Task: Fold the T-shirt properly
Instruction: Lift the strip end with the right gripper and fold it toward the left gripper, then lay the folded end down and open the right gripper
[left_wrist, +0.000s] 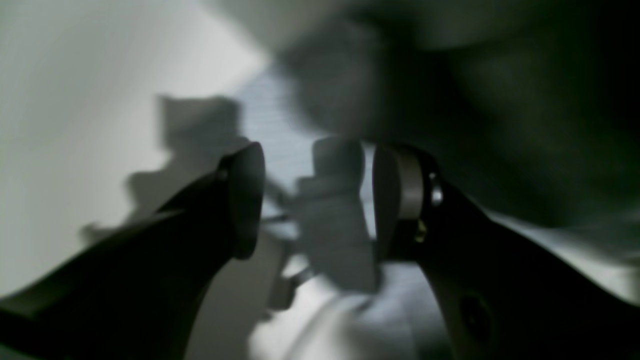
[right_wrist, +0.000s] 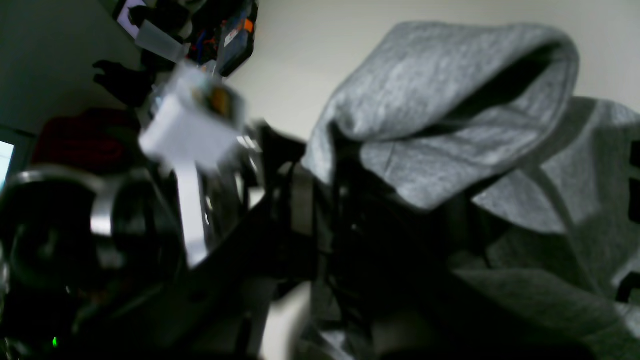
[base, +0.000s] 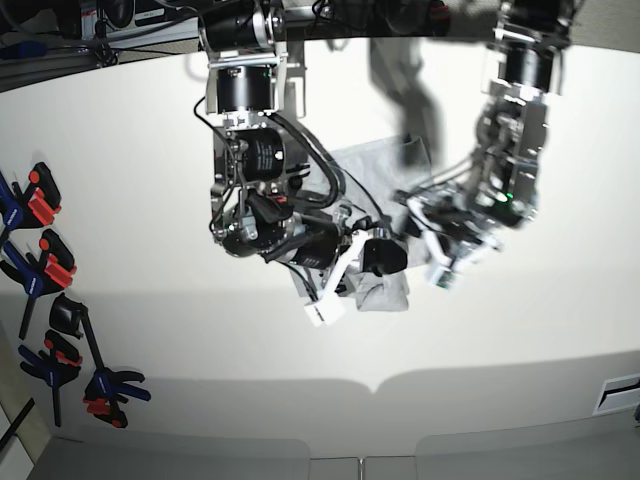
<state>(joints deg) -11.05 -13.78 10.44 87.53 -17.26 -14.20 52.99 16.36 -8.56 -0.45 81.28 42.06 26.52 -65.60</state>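
The T-shirt (base: 364, 166) is a bunched heap of light grey cloth in the middle of the white table (base: 130, 160). Part of it is lifted off the surface. Seen from the right wrist, the T-shirt (right_wrist: 450, 110) arches up in a fold, and my right gripper (right_wrist: 325, 170) is shut on its edge. In the base view that right gripper (base: 384, 258) sits low over the cloth's near end. My left gripper (left_wrist: 317, 200) is open with nothing between its fingers. It hovers beside the cloth, and the left wrist picture is blurred. The lettering is mostly hidden.
Several blue, black and orange clamps (base: 40, 270) lie along the table's left edge. The table's front edge (base: 370, 385) runs across the bottom. Cables and equipment (base: 130, 15) crowd the back. The left arm (base: 508, 170) hangs down at the right.
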